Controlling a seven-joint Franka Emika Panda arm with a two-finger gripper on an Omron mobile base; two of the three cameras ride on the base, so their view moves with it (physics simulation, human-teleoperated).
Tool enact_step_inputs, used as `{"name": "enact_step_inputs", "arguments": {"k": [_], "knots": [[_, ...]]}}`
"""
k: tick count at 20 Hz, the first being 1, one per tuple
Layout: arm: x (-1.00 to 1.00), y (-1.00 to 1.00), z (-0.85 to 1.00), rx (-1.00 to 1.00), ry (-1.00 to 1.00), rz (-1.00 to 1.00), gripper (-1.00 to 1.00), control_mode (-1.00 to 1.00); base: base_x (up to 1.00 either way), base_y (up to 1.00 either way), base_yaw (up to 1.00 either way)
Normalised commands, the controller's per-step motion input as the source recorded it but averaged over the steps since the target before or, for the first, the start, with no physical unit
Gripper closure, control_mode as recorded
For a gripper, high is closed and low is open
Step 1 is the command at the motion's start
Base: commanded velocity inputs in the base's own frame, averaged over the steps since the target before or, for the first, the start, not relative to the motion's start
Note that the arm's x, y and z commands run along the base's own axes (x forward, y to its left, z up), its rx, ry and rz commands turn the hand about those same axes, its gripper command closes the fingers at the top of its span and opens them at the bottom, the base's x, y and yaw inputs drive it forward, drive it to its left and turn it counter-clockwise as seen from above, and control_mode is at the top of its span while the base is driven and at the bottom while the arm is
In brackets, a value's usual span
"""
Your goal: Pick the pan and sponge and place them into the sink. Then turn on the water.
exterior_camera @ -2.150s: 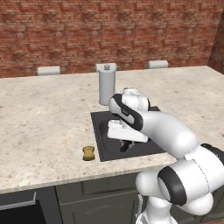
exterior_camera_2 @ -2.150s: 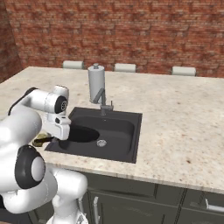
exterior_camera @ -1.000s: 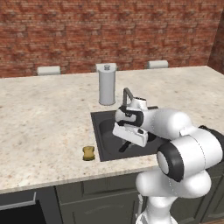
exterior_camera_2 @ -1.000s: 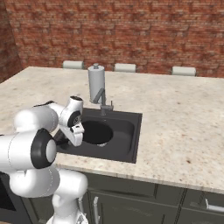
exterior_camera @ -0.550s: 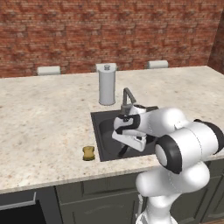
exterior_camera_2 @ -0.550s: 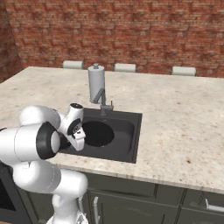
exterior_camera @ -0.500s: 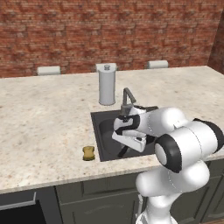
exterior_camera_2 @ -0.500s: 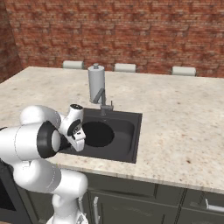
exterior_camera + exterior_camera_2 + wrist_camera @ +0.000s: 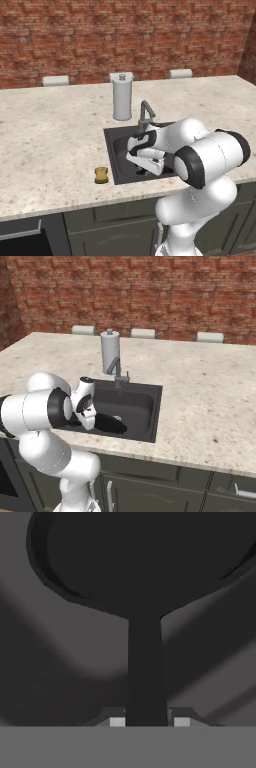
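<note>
Pan: rigid, likely heavy, nose-heavy; gripped at handle end.
Claw: pinching handle, over sink.
Sponge: soft, light; pinch across sides.

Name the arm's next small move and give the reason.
Probably open the gripper and let go: the pan is already down inside the sink, its handle between the fingertips, while the sponge waits on the counter left of the basin.
</note>
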Motion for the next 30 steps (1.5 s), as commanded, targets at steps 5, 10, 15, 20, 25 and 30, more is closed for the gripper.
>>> {"name": "enact_step_inputs", "arguments": {"k": [5, 10, 15, 20, 25, 30], "knots": [[0.0, 0.0, -0.42, 0.0, 0.0, -0.05, 1.0, -1.0, 0.0, 0.0, 0.0], [0.01, 0.0, -0.51, 0.0, 0.0, -0.02, 1.0, -1.0, 0.0, 0.0, 0.0], [0.14, 0.0, -0.68, 0.0, -0.04, 0.0, 1.0, -1.0, 0.0, 0.0, 0.0], [0.25, 0.0, -0.5, 0.0, -0.23, 0.0, 1.0, -1.0, 0.0, 0.0, 0.0], [0.41, 0.0, -0.84, 0.0, -0.1, 0.0, 1.0, -1.0, 0.0, 0.0, 0.0], [0.0, 0.0, -0.14, 0.0, -0.26, 0.0, 1.0, -1.0, 0.0, 0.0, 0.0]]}}
